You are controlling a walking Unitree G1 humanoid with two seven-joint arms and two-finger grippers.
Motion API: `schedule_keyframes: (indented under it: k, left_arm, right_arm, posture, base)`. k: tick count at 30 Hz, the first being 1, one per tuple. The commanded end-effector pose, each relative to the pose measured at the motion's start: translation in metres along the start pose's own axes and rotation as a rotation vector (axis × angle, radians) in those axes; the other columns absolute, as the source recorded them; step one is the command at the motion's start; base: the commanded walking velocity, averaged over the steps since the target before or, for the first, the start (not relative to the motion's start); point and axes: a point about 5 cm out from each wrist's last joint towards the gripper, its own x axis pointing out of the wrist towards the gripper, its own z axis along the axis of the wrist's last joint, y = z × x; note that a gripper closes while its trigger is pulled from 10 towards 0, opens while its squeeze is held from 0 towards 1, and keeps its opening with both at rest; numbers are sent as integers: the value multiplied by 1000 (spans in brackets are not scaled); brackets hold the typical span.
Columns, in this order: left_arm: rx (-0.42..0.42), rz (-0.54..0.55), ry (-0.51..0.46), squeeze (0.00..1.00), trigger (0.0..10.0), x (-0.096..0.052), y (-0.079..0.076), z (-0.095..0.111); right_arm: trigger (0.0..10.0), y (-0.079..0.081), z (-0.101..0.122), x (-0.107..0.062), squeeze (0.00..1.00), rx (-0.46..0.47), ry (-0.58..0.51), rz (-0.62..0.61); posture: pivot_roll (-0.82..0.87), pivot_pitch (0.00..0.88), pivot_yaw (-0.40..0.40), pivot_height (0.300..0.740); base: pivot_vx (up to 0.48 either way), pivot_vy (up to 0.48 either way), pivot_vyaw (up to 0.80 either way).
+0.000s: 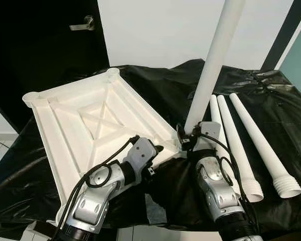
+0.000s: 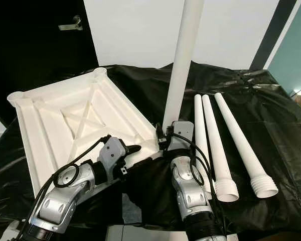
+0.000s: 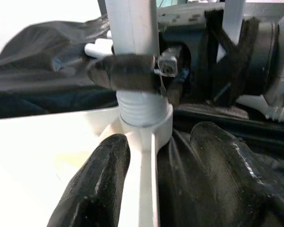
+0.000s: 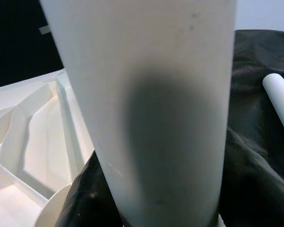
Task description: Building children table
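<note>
The white tabletop [image 1: 70, 125] lies underside up on black cloth. One white leg [image 1: 215, 55] stands upright in the socket [image 3: 144, 126] at the tabletop's near right corner, its threaded end partly sunk in. My right gripper [image 1: 188, 136] is shut on this leg just above the socket, and its black fingers [image 3: 125, 71] wrap the leg. My left gripper [image 1: 163, 149] reaches to the same corner from the left. Its two fingers [image 3: 94, 184] stand apart, astride the tabletop's rim, one on the white side and one on the cloth.
Three more white legs [image 1: 241, 145] lie side by side on the cloth to the right, flared ends toward me. A black door with a metal handle [image 1: 85, 23] stands at the back left. The cloth-covered table's front edge runs just below my arms.
</note>
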Motion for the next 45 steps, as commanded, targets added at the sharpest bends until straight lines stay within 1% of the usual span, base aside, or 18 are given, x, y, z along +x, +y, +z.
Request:
schedule_keyframes:
  k: [1,5,12,15,16,17,18,19,20,22,25,27,28,29,30,41,42,45]
  left_arm:
    - [5,113,13,0,10000,-1,7,-3]
    - [5,118,11,0,10000,-1,8,-2]
    - [6,128,11,0,10000,-1,9,-2]
    - [9,131,12,0,10000,-1,10,-2]
    - [9,133,10,0,10000,-1,11,-2]
    - [9,134,9,0,10000,-1,11,-1]
    - [9,135,7,0,10000,0,12,-1]
    - [9,135,7,0,10000,0,12,-1]
    - [12,132,8,0,10000,0,11,-1]
    - [12,132,8,0,10000,0,11,-1]
    - [13,124,11,0,10000,1,10,-1]
    - [12,121,11,0,10000,1,9,-1]
    - [12,119,11,0,10000,1,9,-1]
    - [12,118,11,0,10000,1,7,-1]
    - [14,120,13,0,10000,1,6,-1]
    - [10,141,13,0,10000,-1,7,-2]
    - [13,143,14,0,10000,-1,7,-2]
    - [13,143,14,0,10000,-1,8,-2]
  right_arm:
    - [10000,-4,-15,-7,1000,-11,75,12]
    - [10000,-11,-10,-8,1000,-12,44,67]
    - [10000,-34,1,-8,1000,-23,6,282]
    - [10000,-37,4,-6,1000,-19,1,326]
    - [10000,-38,6,-5,702,-17,-1,356]
    - [10000,-40,8,-3,0,-26,-1,404]
    - [10000,-41,10,-1,0,-28,0,448]
    - [10000,-41,10,-1,0,-28,0,448]
    - [10000,-42,10,4,0,-51,16,528]
    - [10000,-42,10,4,0,-51,16,528]
    - [10000,-42,10,14,0,-119,45,619]
    - [10000,-42,10,17,0,-129,58,650]
    - [8039,-43,10,18,0,-133,66,670]
    - [4275,-44,10,19,0,-140,71,685]
    - [0,-46,9,19,0,-149,77,697]
    - [0,-53,3,18,0,-140,105,698]
    - [0,-53,0,18,0,-130,116,666]
    - [0,-53,-1,18,0,-132,123,653]
  posture:
    - [14,0,-22,740]
    - [13,0,-22,740]
    - [9,0,-23,740]
    - [8,0,-23,740]
    - [8,0,-23,740]
    - [7,0,-22,740]
    - [8,0,-21,740]
    - [8,0,-21,740]
    - [9,0,-20,740]
    - [9,0,-20,740]
    - [14,0,-20,740]
    - [21,0,-26,740]
    - [21,0,-26,740]
    - [26,0,-31,740]
    - [28,0,-33,740]
    - [30,0,-35,740]
    - [29,0,-30,740]
    - [29,0,-30,740]
  base:
    - [0,0,0]
    - [0,0,0]
    - [0,0,0]
    - [0,0,0]
    - [0,0,0]
    - [0,0,0]
    - [0,0,0]
    - [0,0,0]
    - [0,0,0]
    - [0,0,0]
    - [0,0,0]
    - [0,0,0]
    - [0,0,0]
    - [0,0,0]
    - [0,0,0]
    - [0,0,0]
    - [0,0,0]
    - [0,0,0]
